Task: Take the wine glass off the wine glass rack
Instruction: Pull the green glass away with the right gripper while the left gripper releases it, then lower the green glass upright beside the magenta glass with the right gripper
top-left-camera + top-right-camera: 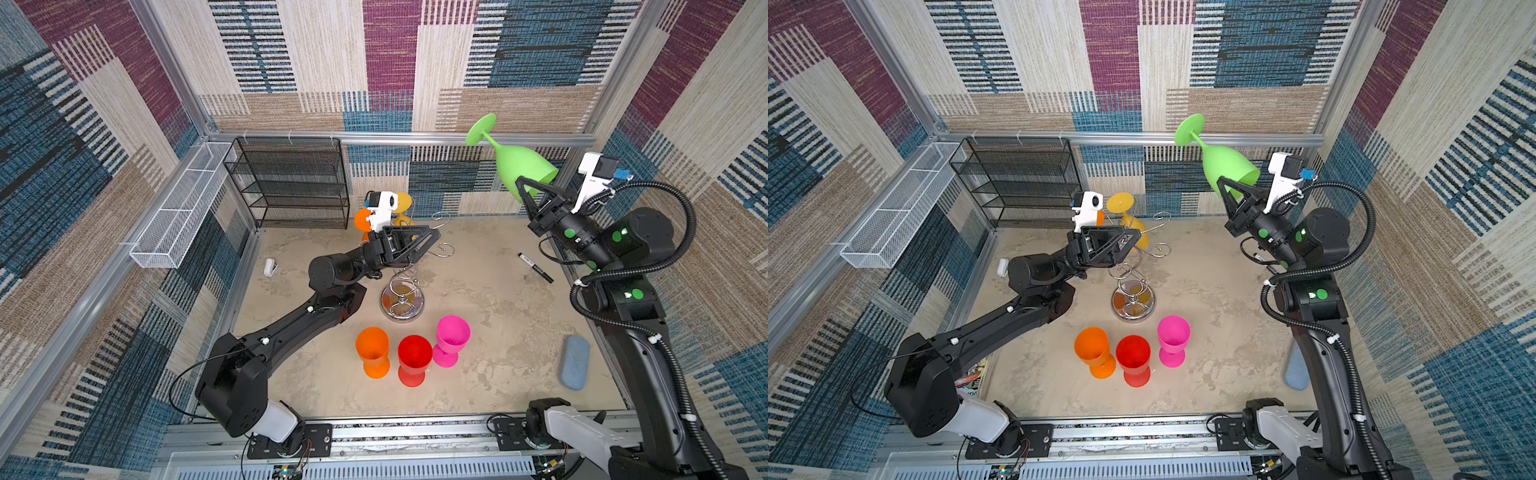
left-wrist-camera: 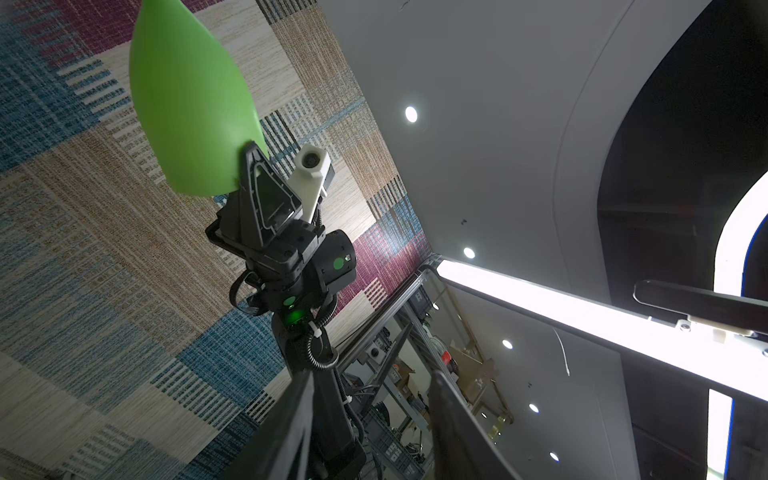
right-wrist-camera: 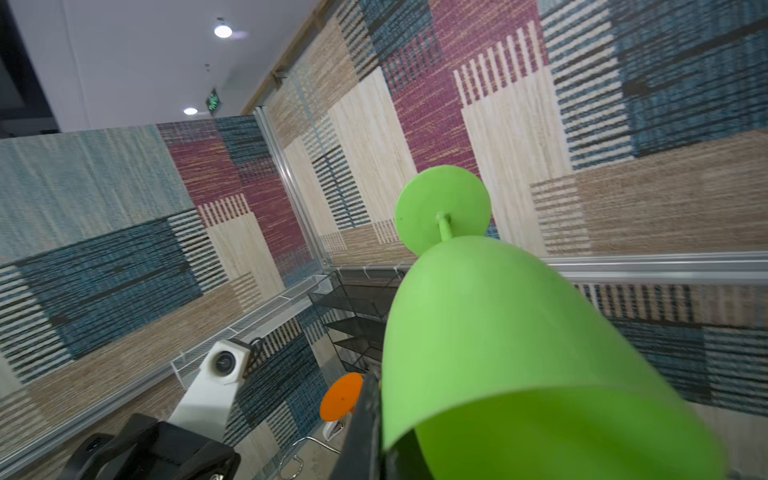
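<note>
- Pinching the rim of the green wine glass (image 1: 519, 164) (image 1: 1225, 164), the right tool (image 1: 530, 187) (image 1: 1230, 183) is clenched on the bowl wall.
- That glass hangs in the air near the back right corner, well apart from the wine glass rack (image 1: 390, 309) (image 1: 1121, 307). It is tilted, with its foot up toward the back wall and its mouth toward the tool.
- In the right wrist view the green bowl (image 3: 519, 353) fills the lower right of the frame, with one finger (image 3: 365, 415) against its rim.
- The left tool (image 1: 434, 237) (image 1: 1136, 237) is in the air above the rack's curled top arms, released. Its fingers (image 2: 297, 419) are apart with nothing between them.
- A yellow glass (image 1: 402, 203) (image 1: 1121, 203) and an orange-footed glass (image 1: 363, 219) (image 3: 341, 397) hang on the rack behind it.
- An orange goblet (image 1: 372, 347), a red goblet (image 1: 414, 357) and a pink goblet (image 1: 452, 334) stand upright on the worktop (image 1: 498, 332), just in front of the rack's base.
</note>
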### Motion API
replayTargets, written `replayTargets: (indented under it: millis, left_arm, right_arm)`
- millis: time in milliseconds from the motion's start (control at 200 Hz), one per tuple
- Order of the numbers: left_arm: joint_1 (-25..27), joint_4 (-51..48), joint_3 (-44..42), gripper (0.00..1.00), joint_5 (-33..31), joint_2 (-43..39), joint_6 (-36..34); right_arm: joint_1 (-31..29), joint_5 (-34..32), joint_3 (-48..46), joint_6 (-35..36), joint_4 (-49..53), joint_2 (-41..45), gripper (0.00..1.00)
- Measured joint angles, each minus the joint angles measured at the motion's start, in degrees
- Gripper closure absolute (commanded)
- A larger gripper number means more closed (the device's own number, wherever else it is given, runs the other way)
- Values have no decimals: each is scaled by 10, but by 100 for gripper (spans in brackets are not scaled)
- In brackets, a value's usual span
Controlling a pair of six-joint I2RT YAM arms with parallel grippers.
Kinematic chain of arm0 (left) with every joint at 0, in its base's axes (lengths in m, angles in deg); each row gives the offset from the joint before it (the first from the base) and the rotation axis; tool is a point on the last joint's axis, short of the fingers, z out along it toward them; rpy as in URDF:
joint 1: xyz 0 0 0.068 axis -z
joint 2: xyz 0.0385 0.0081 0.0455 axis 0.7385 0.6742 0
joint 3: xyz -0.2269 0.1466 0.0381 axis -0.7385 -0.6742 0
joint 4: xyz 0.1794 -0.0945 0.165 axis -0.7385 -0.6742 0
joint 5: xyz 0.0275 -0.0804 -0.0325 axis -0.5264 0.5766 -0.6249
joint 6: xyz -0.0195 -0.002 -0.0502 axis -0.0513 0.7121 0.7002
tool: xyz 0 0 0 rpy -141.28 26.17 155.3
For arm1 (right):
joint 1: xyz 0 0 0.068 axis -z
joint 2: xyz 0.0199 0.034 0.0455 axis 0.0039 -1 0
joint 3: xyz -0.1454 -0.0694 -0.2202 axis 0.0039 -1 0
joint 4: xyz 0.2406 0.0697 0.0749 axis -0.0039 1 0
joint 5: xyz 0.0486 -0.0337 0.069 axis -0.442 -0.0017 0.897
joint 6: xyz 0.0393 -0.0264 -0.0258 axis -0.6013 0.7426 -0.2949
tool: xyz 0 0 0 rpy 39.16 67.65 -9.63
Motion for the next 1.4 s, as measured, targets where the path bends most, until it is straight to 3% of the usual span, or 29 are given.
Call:
replayTargets:
  millis: [155, 290, 481, 621, 791, 1032, 1397]
  left_arm:
    - [-1, -65, 0, 51, 34, -27, -57]
    - [-2, -224, 0, 50, 51, -97, -186]
    - [-2, -495, 28, 49, 47, -185, -392]
    - [-4, -610, 34, 49, 40, -220, -479]
    - [-7, -665, 22, 49, 32, -239, -519]
    - [-11, -690, 11, 49, 32, -249, -536]
    - [-18, -694, -8, 50, 29, -266, -539]
  right_arm:
    - [0, -89, 54, 49, 156, -28, 100]
    - [1, -134, 51, 80, 255, -53, 100]
    - [1, -137, 1, 107, 338, -85, 100]
    - [1, -103, -32, 123, 364, -110, 100]
    - [-26, -80, -60, 138, 397, -134, 100]
    - [-117, -92, -81, 158, 439, -170, 100]
    - [-161, -131, -110, 172, 499, -183, 100]
